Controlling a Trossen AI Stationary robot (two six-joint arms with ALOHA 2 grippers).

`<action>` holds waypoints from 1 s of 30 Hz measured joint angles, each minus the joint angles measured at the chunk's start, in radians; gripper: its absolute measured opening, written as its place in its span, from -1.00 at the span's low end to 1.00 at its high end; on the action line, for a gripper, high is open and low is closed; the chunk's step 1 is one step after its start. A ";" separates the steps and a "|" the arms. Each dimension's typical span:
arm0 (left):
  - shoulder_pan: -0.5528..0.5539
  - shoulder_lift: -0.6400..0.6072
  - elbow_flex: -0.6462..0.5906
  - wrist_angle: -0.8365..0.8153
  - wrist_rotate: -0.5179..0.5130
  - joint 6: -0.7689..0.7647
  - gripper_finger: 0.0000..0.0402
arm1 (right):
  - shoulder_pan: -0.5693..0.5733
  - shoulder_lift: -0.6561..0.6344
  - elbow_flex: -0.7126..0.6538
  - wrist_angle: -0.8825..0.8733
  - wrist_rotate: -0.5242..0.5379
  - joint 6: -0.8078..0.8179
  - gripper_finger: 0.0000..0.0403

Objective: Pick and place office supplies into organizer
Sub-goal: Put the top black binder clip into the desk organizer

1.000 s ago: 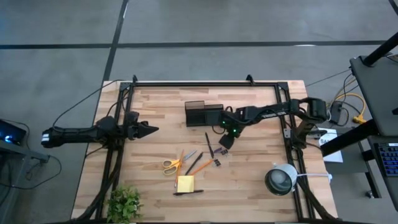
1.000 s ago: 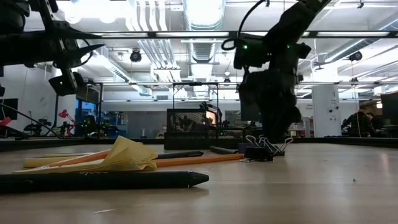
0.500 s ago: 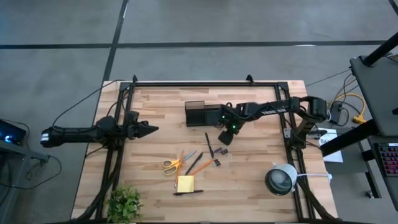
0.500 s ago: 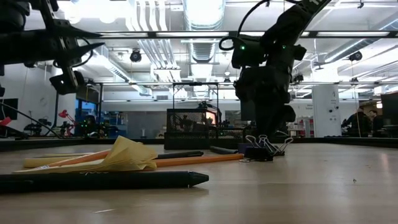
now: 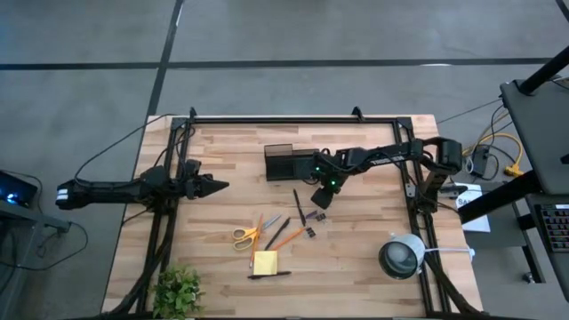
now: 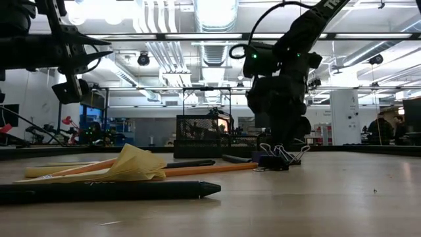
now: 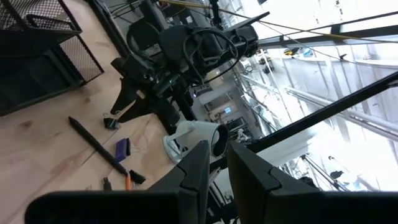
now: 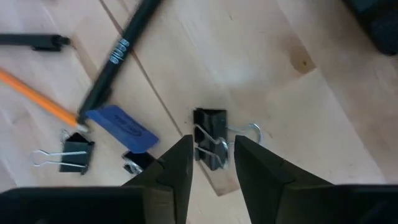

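My right gripper [image 5: 318, 197] hangs open over the table's middle, just on the near side of the dark organizer [image 5: 289, 163]. In the right wrist view its fingers stand on either side of a small black binder clip [image 8: 209, 144] that lies flat on the wood, with no touch showing. Beside the clip lie a black pen [image 8: 121, 50], an orange pencil [image 8: 37, 96], a blue piece [image 8: 121, 127] and another clip [image 8: 74, 155]. Nearer the front edge are the yellow-handled scissors [image 5: 244, 234] and the yellow sticky-note pad [image 5: 265, 262]. My left gripper [image 5: 219, 186] waits at the left, raised, with a narrow gap.
A round grey-white lamp [image 5: 402, 256] stands at the near right and a green plant [image 5: 178, 289] at the near left corner. Another black pen [image 5: 269, 276] lies by the pad. A dark frame rail [image 5: 293, 119] borders the table. Bare wood [image 5: 356, 249] shows right of the supplies.
My right gripper has shifted slightly toward the table's left and stayed low over the clips, its wrist folding in toward the organizer. The supplies have stayed where they were.
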State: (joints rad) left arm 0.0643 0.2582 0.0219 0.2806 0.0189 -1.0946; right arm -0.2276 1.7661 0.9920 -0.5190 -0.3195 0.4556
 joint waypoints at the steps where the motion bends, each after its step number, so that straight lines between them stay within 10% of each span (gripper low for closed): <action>1: 0.000 0.004 0.000 0.003 0.000 0.000 -0.79 | 0.000 0.004 0.000 0.001 -0.003 -0.006 -0.47; 17: 0.000 0.023 0.000 0.003 0.000 0.001 -0.79 | 0.018 0.010 0.029 0.033 0.000 -0.045 -0.95; 30: 0.000 0.026 0.000 0.000 0.000 0.033 -0.79 | 0.009 0.119 0.418 0.083 0.171 -0.175 -0.96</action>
State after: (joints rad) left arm 0.0647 0.2844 0.0219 0.2807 0.0184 -1.0620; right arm -0.2183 1.8853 1.4098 -0.4359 -0.1483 0.2802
